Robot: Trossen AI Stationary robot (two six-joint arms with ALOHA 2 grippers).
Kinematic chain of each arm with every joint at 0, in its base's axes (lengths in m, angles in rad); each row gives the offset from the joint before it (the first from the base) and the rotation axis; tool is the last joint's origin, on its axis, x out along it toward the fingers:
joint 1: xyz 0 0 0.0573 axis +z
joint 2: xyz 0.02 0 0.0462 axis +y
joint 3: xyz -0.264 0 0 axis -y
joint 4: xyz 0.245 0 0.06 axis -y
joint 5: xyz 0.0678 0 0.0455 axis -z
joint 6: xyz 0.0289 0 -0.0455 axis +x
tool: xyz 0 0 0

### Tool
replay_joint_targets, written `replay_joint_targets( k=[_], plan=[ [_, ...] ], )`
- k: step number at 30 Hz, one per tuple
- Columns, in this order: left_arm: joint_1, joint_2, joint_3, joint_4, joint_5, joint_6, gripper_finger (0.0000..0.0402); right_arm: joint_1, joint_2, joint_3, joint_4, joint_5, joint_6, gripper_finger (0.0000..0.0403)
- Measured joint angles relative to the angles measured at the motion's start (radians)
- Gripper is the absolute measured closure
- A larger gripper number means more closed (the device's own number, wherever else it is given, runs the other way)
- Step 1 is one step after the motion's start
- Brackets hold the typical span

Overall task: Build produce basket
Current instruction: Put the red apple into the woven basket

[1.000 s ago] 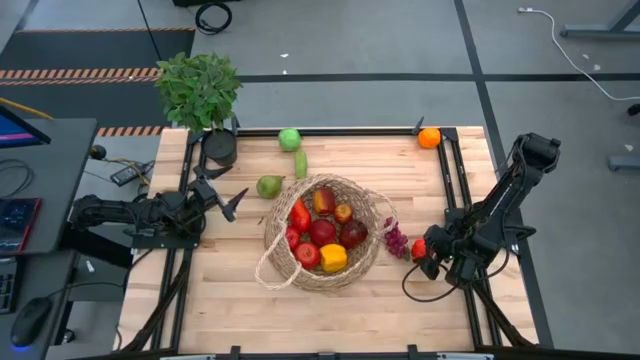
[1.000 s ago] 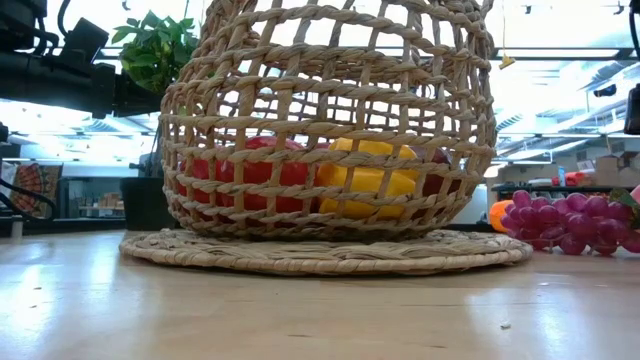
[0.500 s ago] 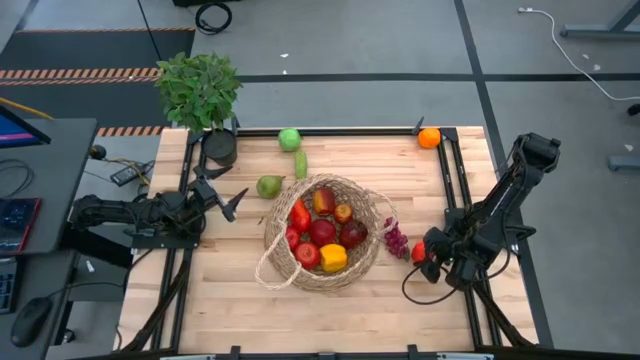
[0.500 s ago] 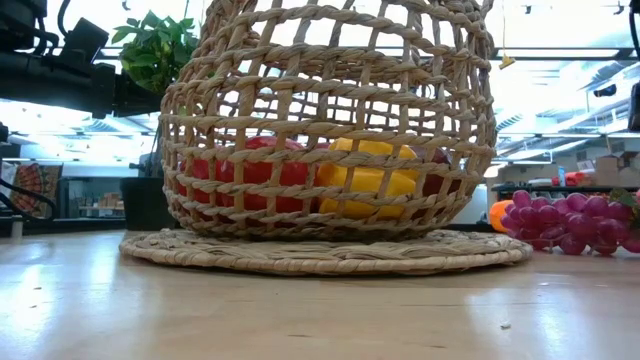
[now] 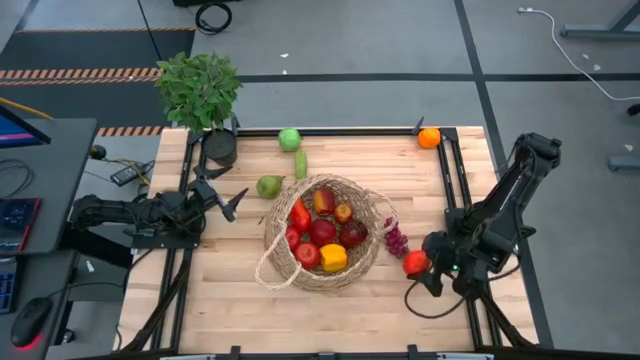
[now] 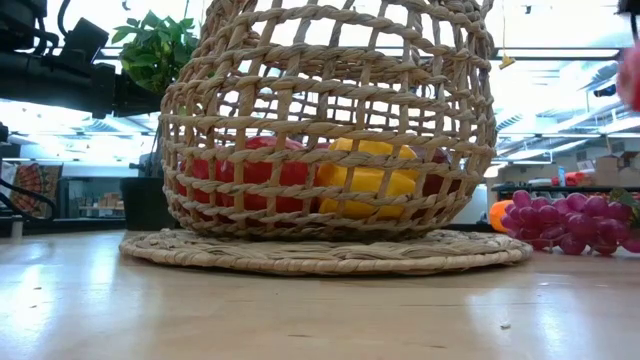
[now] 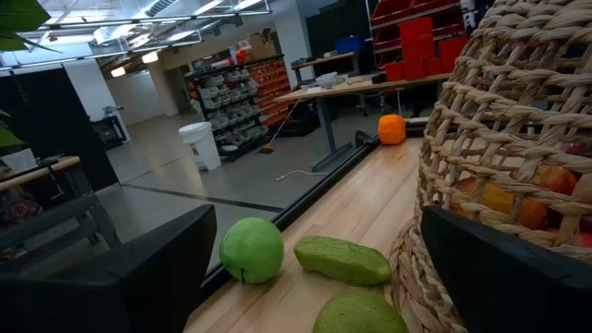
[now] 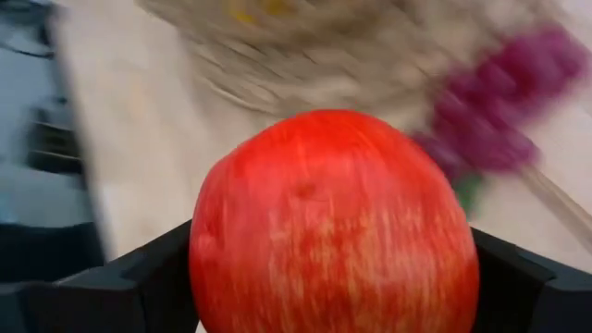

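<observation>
Right hand [image 5: 419,266] lifts a red apple [image 8: 333,222] toward the basket [image 5: 322,236].

Its two fingers are clamped on the apple's sides, off the surface [image 5: 340,310] at the near right, just past the grapes [image 5: 396,240] lying beside the basket; the side grip likely leaves the fruit free to drop in. The basket, mid-surface, already holds red and yellow pieces. A pear [image 5: 269,186], cucumber [image 5: 300,164] and green apple [image 5: 289,139] wait far left, an orange [image 5: 429,137] far right. The left hand [image 5: 226,196] idles wide open and empty at left.
</observation>
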Motion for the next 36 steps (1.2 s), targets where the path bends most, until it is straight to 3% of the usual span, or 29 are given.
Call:
replay_joint_targets(
  k=[4,10,19,36],
  plan=[
    [0.000,0.000,0.000,0.000,0.000,0.000,0.0014,-0.035,0.000,0.101,0.092,-0.001,-0.175,0.0049],
    [0.000,0.000,0.000,0.000,0.000,0.000,0.0014,-0.117,0.000,0.205,0.312,0.000,-0.309,0.0045],
    [0.000,0.000,0.000,0.000,0.000,0.000,0.0014,-0.251,0.000,0.219,0.797,-0.008,-0.488,0.0044],
    [0.000,0.000,0.000,0.000,0.000,0.000,0.0014,-0.507,-0.001,0.219,1.447,-0.008,-0.728,0.0043]
  ],
)
